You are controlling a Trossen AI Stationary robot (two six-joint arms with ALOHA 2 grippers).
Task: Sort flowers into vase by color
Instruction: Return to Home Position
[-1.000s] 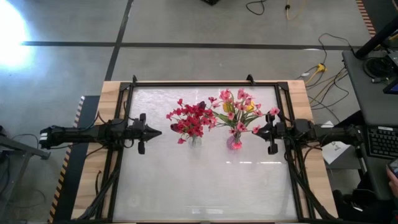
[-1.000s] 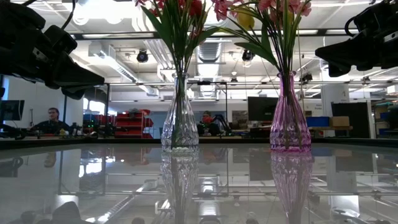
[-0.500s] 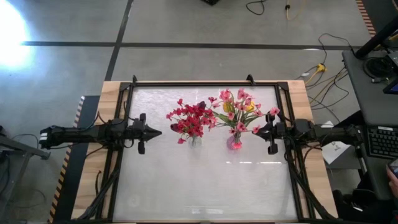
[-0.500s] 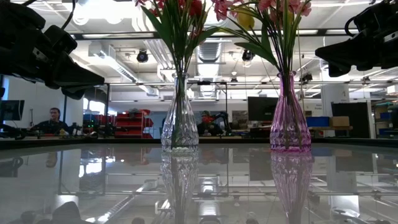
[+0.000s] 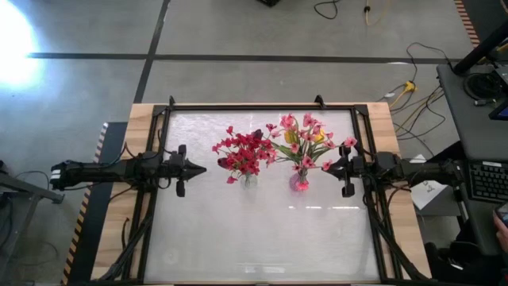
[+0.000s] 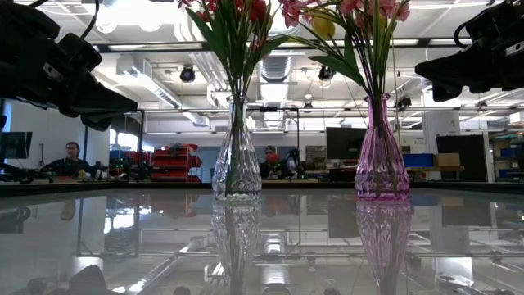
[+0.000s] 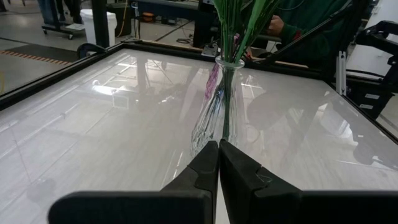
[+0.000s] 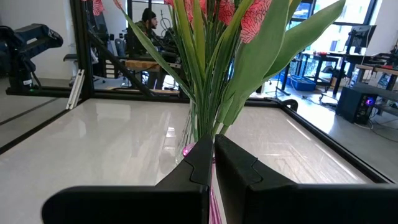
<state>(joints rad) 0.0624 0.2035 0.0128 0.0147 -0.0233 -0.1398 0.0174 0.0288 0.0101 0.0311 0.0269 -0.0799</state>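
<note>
Lighting: bright ceiling lamps (image 6: 141, 13) overhead, blown-out glare patch on floor (image 5: 12, 40), glossy table (image 6: 123, 238) mirroring clear vase (image 6: 237, 156) and pink vase (image 6: 381, 152), left arm (image 6: 57, 74) and right arm (image 6: 475, 57) backlit dark.

Two vases: one clear vase (image 6: 237, 156) just ahead of the left gripper (image 5: 202, 168), and one pink vase (image 6: 381, 152) just ahead of the right gripper (image 5: 328, 168). That makes two grippers, one per vase. Two bunches of flowers: one dark-red bunch (image 5: 244, 153) in the clear vase, and one pink bunch (image 5: 305, 161) with a few yellow blossoms (image 5: 291, 137) in the pink vase. Single sprays are too crowded to count. Two people show far behind: one person (image 6: 72, 154) and a second person (image 6: 272, 157).
</note>
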